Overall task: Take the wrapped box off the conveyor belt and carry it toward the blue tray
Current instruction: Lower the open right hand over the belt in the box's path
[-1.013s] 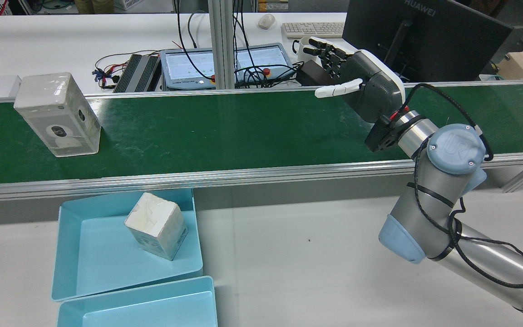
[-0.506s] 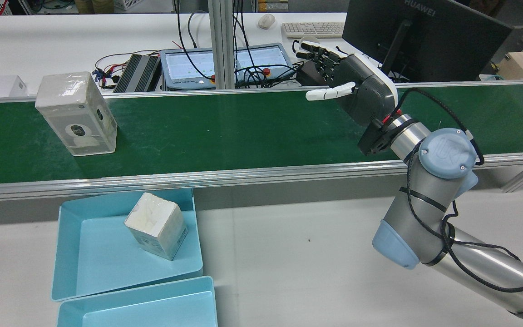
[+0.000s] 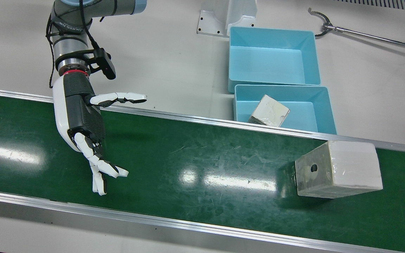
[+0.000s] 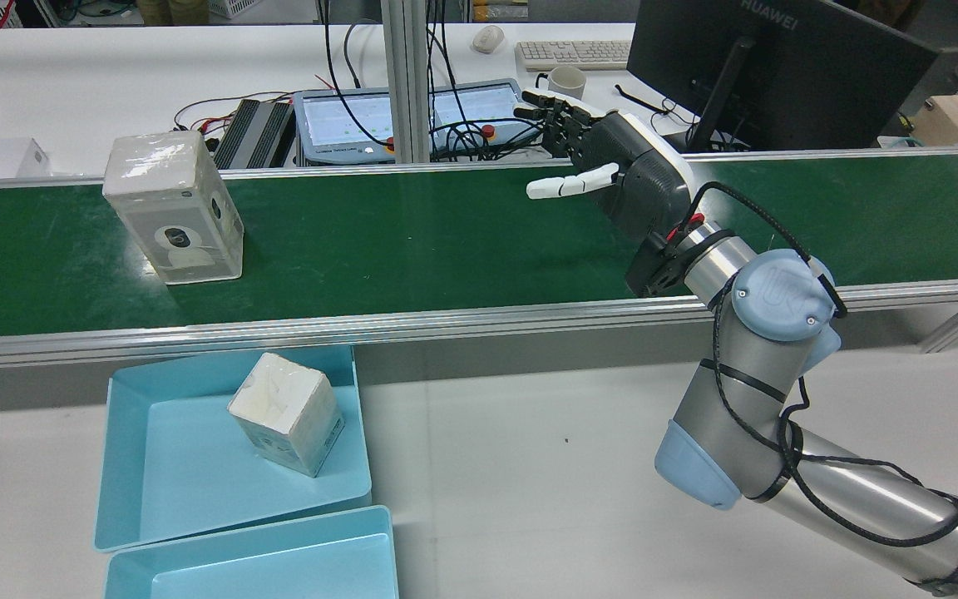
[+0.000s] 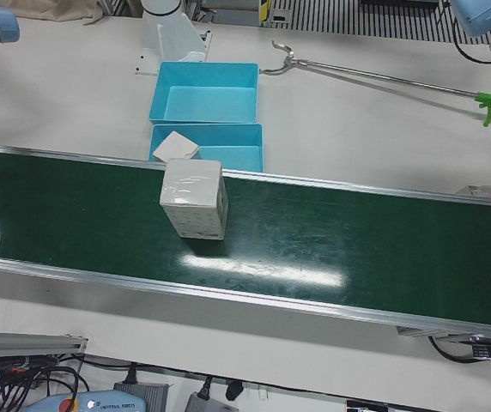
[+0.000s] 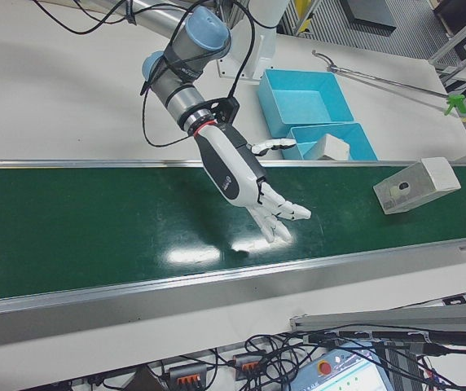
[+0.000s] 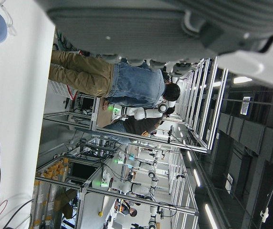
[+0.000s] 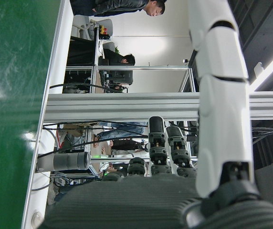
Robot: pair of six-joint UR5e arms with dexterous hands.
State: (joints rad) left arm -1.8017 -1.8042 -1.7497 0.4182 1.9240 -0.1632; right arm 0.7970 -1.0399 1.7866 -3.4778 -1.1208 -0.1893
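The robot hand (image 8: 174,191) fills the lower right, its dark ribbed palm at the bottom and one white finger (image 8: 222,95) stretched up the frame, apart from the dark ones. The green belt (image 8: 12,95) runs down the left edge beside its metal rail (image 8: 55,95). Beyond stand people (image 8: 122,5) and a metal frame (image 8: 127,106).
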